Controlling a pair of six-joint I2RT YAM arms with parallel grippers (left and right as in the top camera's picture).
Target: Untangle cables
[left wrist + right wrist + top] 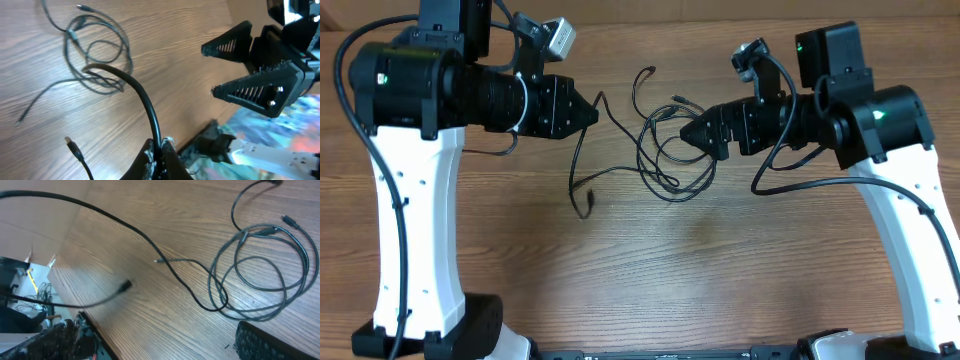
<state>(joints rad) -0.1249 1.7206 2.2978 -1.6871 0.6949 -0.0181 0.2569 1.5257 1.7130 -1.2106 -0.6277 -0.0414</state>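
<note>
Room-wise, the table (740, 270) has a big bare stretch of wood on the near side, between the two arm bases (470, 325). Nothing sits there. In the left wrist view the table edge cuts diagonally across the lower right. Past it is a blurry colourful smear I can't identify.

The cables (670, 160) lie in a loose pile of loops around the middle of the table, between the two grippers. A couple of thin tails stick out toward the far side.

The left gripper (592, 111) is clamped tight on one cable (145, 100), pinched right at the fingertips. From there it arcs up off the table and runs over into the pile. A short stretch with a plug (72, 146) shows just beside the left fingers, and the frame cuts it off lower down.

The right gripper (686, 132) has its jaws spread wide with nothing between them. From overhead its tip sits over the right side of the loops. It's floating above them, not touching.

In the right wrist view both fingers show, the right one near the closest loop. A plug off to the left there is too blurred to read.
</note>
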